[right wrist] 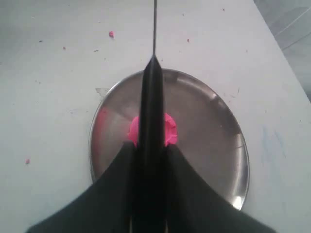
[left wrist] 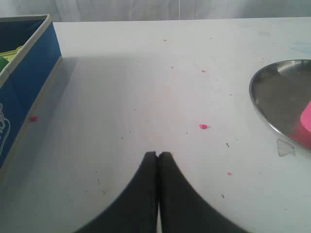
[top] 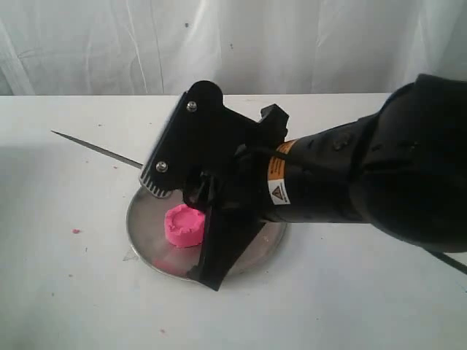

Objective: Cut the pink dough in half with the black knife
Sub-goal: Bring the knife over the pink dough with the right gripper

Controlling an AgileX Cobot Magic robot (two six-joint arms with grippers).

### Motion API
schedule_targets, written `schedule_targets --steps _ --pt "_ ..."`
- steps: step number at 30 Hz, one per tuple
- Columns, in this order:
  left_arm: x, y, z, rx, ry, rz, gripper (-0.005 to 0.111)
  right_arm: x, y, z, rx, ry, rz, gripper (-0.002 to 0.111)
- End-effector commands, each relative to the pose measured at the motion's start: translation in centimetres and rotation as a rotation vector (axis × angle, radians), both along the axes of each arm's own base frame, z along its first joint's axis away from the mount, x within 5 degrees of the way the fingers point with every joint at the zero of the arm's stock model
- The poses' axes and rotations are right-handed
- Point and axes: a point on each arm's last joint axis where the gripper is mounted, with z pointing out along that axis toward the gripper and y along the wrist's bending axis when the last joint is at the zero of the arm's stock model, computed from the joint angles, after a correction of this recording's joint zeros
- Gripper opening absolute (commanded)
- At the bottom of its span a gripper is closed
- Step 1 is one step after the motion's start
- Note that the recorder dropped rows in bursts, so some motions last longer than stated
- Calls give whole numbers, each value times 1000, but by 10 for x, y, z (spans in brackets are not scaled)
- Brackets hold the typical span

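The pink dough [top: 184, 224] is a round puck lying on the steel plate [top: 146, 240]. My right gripper [right wrist: 151, 144] is shut on the handle of the black knife [right wrist: 151, 107]. The knife runs straight over the middle of the dough [right wrist: 170, 132], and pink shows on both sides of it. Its thin blade [top: 95, 148] sticks out past the plate's far left rim above the table. Whether the knife touches the dough cannot be made out. My left gripper [left wrist: 158, 154] is shut with nothing in it, low over bare table left of the plate [left wrist: 272, 92].
A blue box [left wrist: 29, 73] stands at the table's left side in the left wrist view. Tiny pink crumbs [left wrist: 203, 126] dot the white table. The bulky right arm [top: 350, 182] hangs over the plate's right half. A white curtain backs the table.
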Motion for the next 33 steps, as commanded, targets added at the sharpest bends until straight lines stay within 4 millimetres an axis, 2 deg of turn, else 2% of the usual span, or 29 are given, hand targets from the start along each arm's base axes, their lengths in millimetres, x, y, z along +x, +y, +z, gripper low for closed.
schedule_targets --steps 1,7,17,24,28,33 --pt "0 0 -1 -7 -3 -4 0 3 5 4 -58 -46 56 0" --pt "0 0 -1 -7 -3 -4 0 2 9 1 -267 -29 198 0" --pt "0 0 -1 -7 -3 -4 0 2 11 7 -245 -2 191 0" --pt "0 0 -1 -7 -3 -4 0 16 3 9 -13 203 -159 0" --pt "0 0 -1 -7 -3 -4 0 26 -7 7 42 295 -306 0" --pt "0 0 -1 -7 -3 -4 0 29 -14 4 35 329 -360 0"
